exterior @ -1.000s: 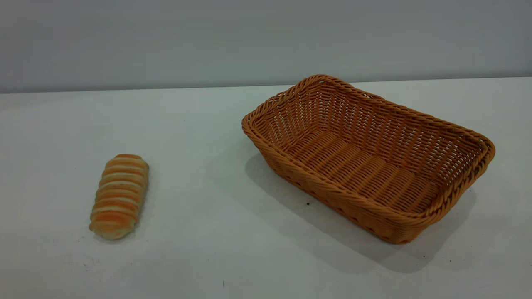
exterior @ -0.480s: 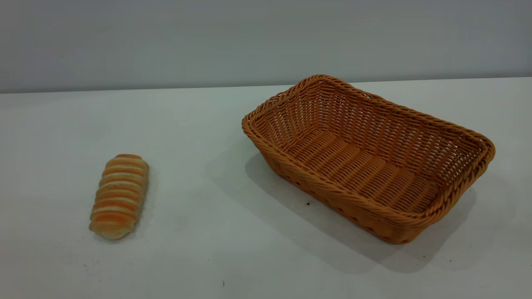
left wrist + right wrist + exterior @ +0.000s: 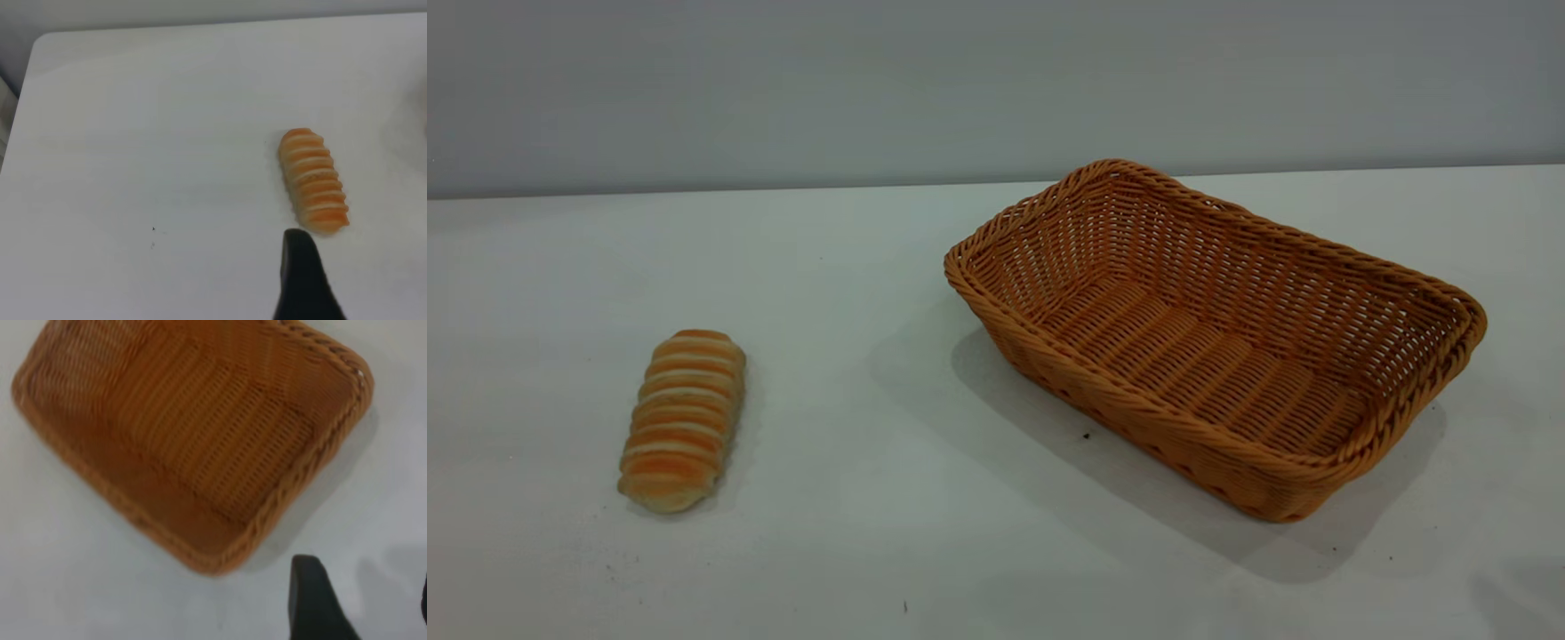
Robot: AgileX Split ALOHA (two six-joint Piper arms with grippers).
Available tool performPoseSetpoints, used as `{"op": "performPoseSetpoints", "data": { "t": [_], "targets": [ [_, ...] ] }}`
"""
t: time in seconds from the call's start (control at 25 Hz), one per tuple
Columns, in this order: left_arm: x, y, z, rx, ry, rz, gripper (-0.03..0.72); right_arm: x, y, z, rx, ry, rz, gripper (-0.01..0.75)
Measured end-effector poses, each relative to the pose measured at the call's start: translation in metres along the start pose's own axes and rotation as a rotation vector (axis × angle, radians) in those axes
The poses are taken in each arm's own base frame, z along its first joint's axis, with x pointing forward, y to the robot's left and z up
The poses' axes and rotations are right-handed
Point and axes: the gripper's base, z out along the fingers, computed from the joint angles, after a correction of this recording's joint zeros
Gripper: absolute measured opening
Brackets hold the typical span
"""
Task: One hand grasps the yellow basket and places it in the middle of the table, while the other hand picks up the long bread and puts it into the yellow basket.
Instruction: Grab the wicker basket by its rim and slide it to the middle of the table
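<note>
The yellow basket (image 3: 1218, 338) stands empty on the right half of the white table (image 3: 871, 267). The long bread (image 3: 683, 420) lies on the table at the front left, well apart from the basket. Neither gripper shows in the exterior view. In the left wrist view my left gripper (image 3: 363, 280) is open and empty above the table, one dark finger (image 3: 301, 273) showing just short of the bread (image 3: 313, 180). In the right wrist view my right gripper (image 3: 365, 587) is open and empty above the table, just outside a corner of the basket (image 3: 187, 433).
The table's far edge meets a plain grey wall (image 3: 996, 89). A rounded table corner (image 3: 40, 43) shows in the left wrist view. A few tiny dark specks (image 3: 1086, 436) lie on the tabletop.
A faint shadow has come onto the table's front right corner in the exterior view. The bread and the basket have not moved.
</note>
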Motion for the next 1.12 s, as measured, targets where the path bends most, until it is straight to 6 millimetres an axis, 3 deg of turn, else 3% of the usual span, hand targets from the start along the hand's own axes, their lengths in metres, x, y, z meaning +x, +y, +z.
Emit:
{"op": "performPoseSetpoints", "data": {
  "t": [0.12,0.44,0.88,1.04,1.12],
  "targets": [
    [0.000,0.000,0.000,0.000,0.000,0.000,0.500,-0.002,-0.007,0.032,0.022,0.064,0.045,0.432],
    [0.000,0.000,0.000,0.000,0.001,-0.001,0.500,-0.011,-0.018,0.106,0.043,0.208,0.110,0.527],
    [0.000,0.000,0.000,0.000,0.002,-0.003,0.500,-0.005,-0.039,0.195,0.099,0.352,0.267,0.536],
    [0.000,0.000,0.000,0.000,0.005,-0.003,0.500,0.000,-0.045,0.223,0.101,0.394,0.326,0.498],
    [0.000,0.000,0.000,0.000,0.005,-0.003,0.500,0.001,-0.045,0.231,0.093,0.406,0.346,0.405]
  ]
}}
